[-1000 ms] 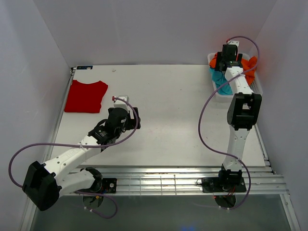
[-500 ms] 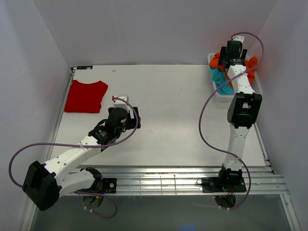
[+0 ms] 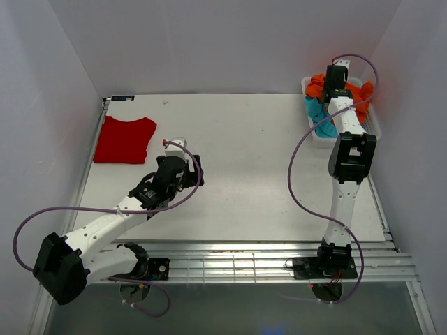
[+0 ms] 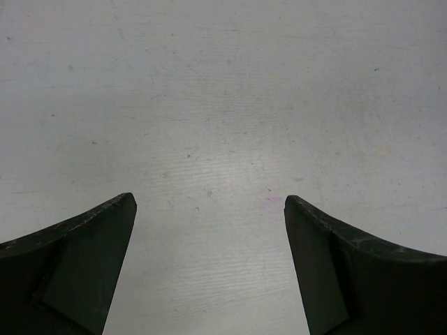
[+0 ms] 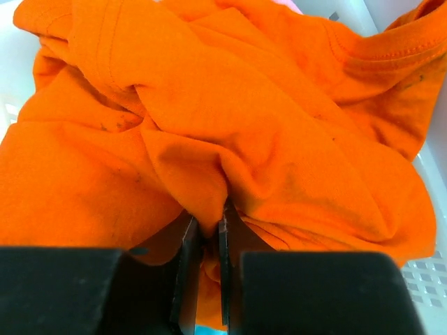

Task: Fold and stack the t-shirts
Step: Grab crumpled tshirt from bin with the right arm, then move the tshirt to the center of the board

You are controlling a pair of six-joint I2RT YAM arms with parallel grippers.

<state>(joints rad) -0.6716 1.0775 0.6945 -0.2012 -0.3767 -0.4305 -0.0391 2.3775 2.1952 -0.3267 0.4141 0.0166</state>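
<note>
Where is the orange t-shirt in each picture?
Top external: the bright orange cloth t-shirt is bunched at the far right, in the white plastic lattice basket.
Left wrist: not in it, just white table.
Right wrist: the t-shirt fills the picture, pinched by the right gripper.
Shared landmark: the basket, lower right in wrist view.

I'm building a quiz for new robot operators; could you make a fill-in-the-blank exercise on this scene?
The right gripper pinches a fold of the crumpled cloth t-shirt, whose colour is ____.
The left gripper hangs ____ above the white table.
The flat deep red cloth t-shirt lies near the table's far ____ corner.
Missing words: orange; open; left.
</note>
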